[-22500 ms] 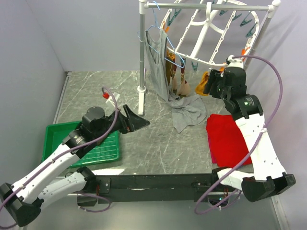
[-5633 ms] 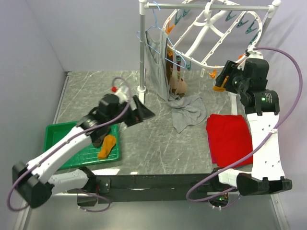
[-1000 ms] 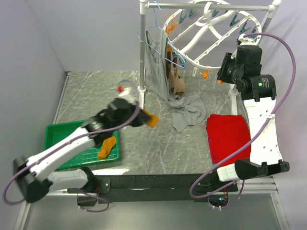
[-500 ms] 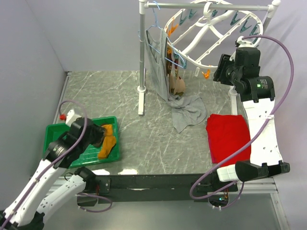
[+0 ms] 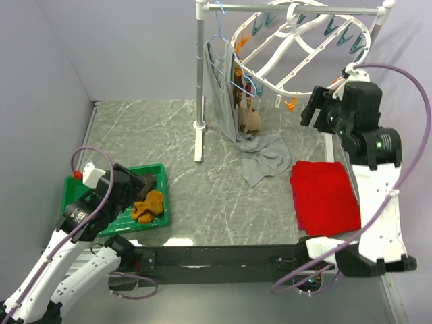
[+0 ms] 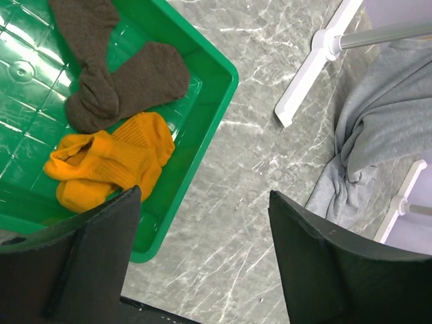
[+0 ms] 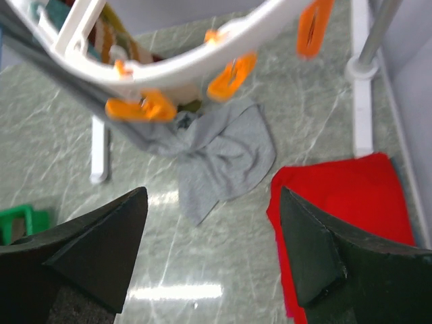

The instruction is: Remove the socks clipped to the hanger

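Left wrist: left gripper [image 6: 202,197] gapes near socks [image 6: 115,158]; right gripper [image 7: 212,196] seemingly wide too.

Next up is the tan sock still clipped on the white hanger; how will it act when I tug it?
Probably limp and light: the tan sock hangs slack, and the orange socks in the tray lie crumpled. It may stretch before its clip lets go. The hanger hangs tilted from the rail, so it will likely swing toward your pull.
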